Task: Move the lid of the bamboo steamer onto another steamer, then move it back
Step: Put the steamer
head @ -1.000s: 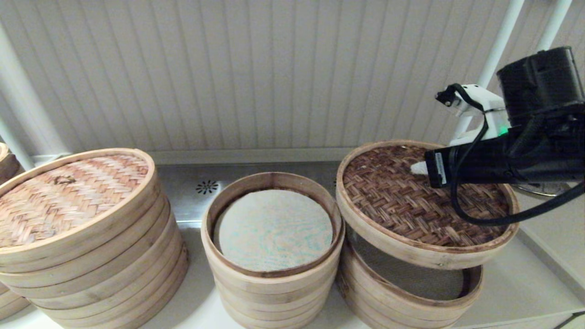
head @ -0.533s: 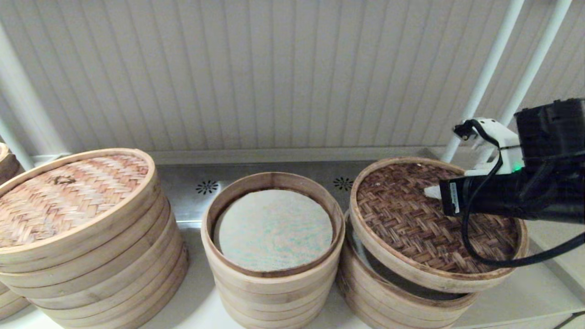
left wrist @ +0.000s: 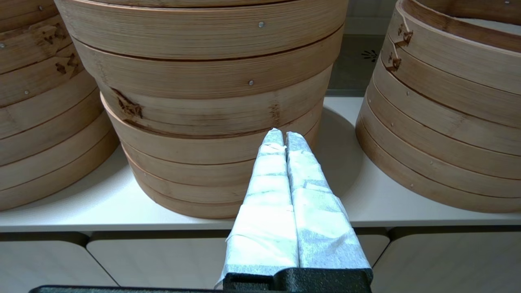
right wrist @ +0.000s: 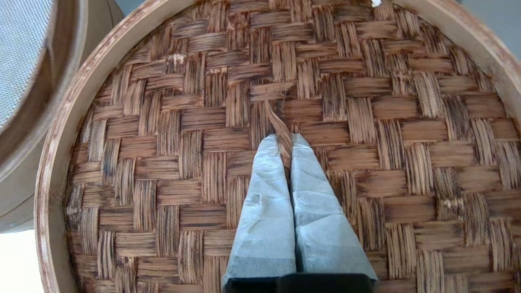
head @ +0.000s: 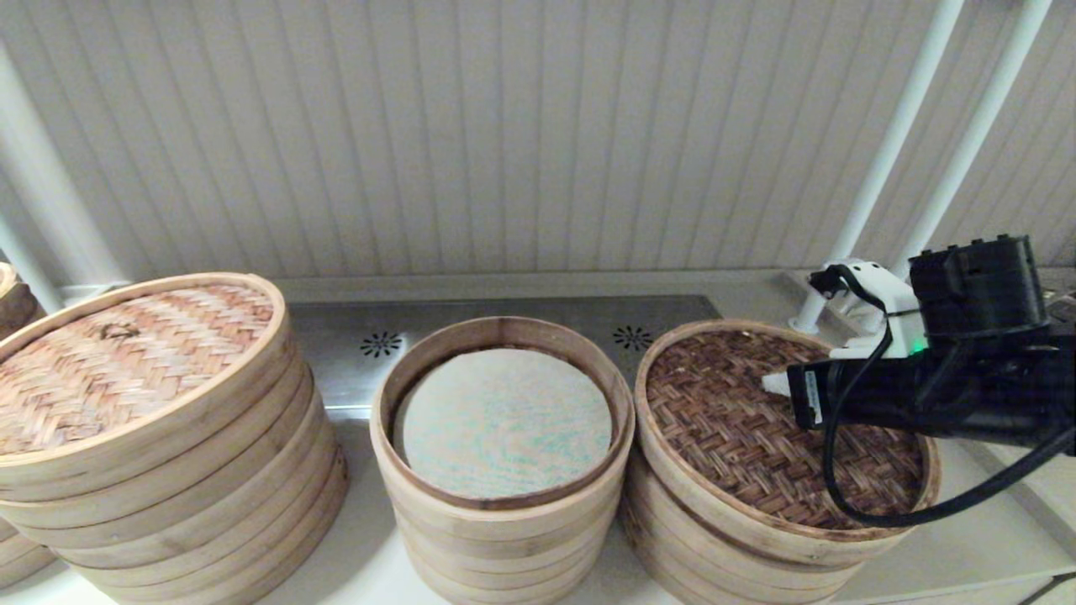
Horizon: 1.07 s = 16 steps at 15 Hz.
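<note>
The round dark brown herringbone-woven bamboo steamer lid with its pale wood hoop rim is being lowered onto the short stack of pale bamboo rings at the right of the white counter, not yet fully covering its top. The right gripper reaches over the lid from the right, its two paper-wrapped fingers pressed together on a thin raised strip of bamboo near the lid's centre. To the left of this stack, just beside it, stands an open middle stack of pale bamboo rings with a whitish-green liner. Farther left is the widest stack, capped by a lighter tan woven lid with a small knot handle. The left gripper hangs low at the near edge of the counter, in front of the widest stack, fingers closed on nothing.
</note>
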Tool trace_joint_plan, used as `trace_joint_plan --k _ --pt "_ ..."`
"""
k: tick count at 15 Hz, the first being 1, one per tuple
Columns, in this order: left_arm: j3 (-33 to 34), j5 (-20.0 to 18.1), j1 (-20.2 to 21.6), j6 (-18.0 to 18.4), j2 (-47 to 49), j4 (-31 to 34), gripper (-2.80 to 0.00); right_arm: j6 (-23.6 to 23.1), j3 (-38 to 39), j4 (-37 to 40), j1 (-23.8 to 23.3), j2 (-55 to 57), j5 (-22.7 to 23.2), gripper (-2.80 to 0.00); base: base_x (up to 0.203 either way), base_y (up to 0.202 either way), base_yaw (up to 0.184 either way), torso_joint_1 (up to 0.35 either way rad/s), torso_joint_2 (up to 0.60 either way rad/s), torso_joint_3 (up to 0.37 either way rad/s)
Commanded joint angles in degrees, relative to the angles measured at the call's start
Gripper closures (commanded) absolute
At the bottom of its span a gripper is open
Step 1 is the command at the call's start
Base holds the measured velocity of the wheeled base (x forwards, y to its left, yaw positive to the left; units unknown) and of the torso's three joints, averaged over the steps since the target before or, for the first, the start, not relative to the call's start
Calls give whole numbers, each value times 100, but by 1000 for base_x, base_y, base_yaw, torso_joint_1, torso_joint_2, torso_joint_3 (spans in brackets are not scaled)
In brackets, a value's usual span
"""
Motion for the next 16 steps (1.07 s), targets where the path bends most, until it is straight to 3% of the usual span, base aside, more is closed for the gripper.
trace_joint_plan --k 1,5,16 --pt "0 2 0 -1 -1 0 0 3 -5 -65 6 230 12 0 0 0 0 0 0 0" --pt "0 2 0 -1 -1 0 0 12 99 -482 -64 495 48 0 0 0 0 0 0 0" --pt "0 2 0 -1 -1 0 0 -5 478 -517 -230 258 265 0 0 0 0 0 0 0"
